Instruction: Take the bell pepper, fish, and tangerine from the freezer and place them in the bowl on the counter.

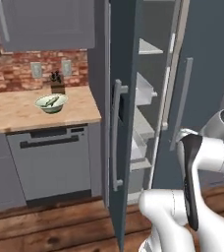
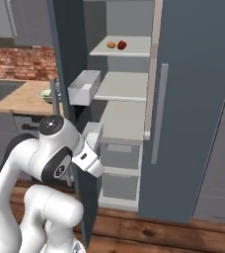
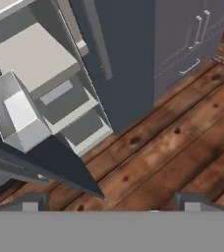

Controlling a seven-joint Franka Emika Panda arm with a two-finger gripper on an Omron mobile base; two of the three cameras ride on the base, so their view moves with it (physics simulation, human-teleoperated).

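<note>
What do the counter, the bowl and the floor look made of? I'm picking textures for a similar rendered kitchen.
The counter looks like matte wood: light tan with faint grain and no shine. The bowl seems glazed ceramic, though plastic is possible: pale green-white and smooth. The floor reads as wood planks: reddish-brown with grain, dark knots and seams, and a slight sheen.

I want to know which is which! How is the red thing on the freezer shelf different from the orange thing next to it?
The bell pepper is glossy red; the tangerine is plain orange. The bell pepper looks slightly bigger than the tangerine. In the right base view the bell pepper sits to the right, the tangerine to the left. Both are small and roundish, side by side on the same white upper shelf of the freezer.
</note>
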